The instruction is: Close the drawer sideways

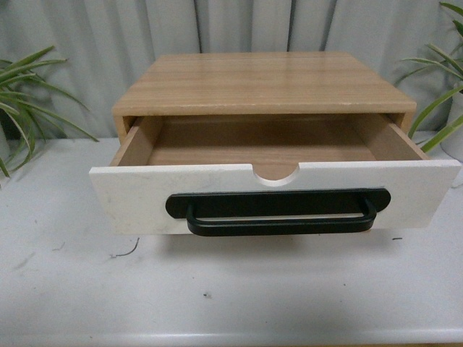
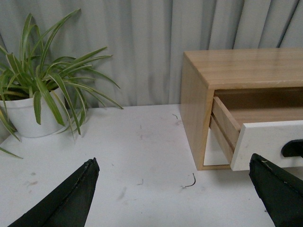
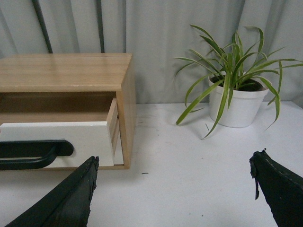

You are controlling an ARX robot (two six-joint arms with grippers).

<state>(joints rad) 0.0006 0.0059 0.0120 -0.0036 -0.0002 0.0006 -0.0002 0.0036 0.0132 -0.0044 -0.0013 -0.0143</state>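
In the front view a wooden cabinet [image 1: 260, 79] sits on a white table [image 1: 231, 296] before a grey curtain [image 1: 217, 29]. The drawer [image 1: 145, 199] stands pulled well out of it toward 6 o'clock, so its bare light wood floor shows. Its white front carries a long black handle [image 1: 278, 211] across the middle, under a half-round notch [image 1: 278, 174] in the top edge. Taking the cabinet as the dial's centre, a leafy plant [image 1: 29, 94] reaches in at 9 o'clock and a second plant [image 1: 438, 101] at 3 o'clock; a small dark curl [image 1: 127, 249] lies on the table near 7 o'clock, just before the drawer's corner. Neither arm shows here. In the left wrist view the left gripper [image 2: 173, 161] hangs over bare table with its black fingers [image 2: 75, 194] spread wide and released, nothing between them. One finger lies close in front of the drawer's white corner, though I cannot tell whether they touch. The drawer's wooden side juts from the cabinet, with one end of the handle just in sight, and the leafy plant stands in a white pot [image 2: 26, 118] well apart from the cabinet. In the right wrist view the right gripper [image 3: 175, 157] is likewise spread wide and holds nothing, one finger below the drawer's other front corner, the other over open table. The second plant stands in its own white tub [image 3: 241, 109], well clear of the cabinet's side.
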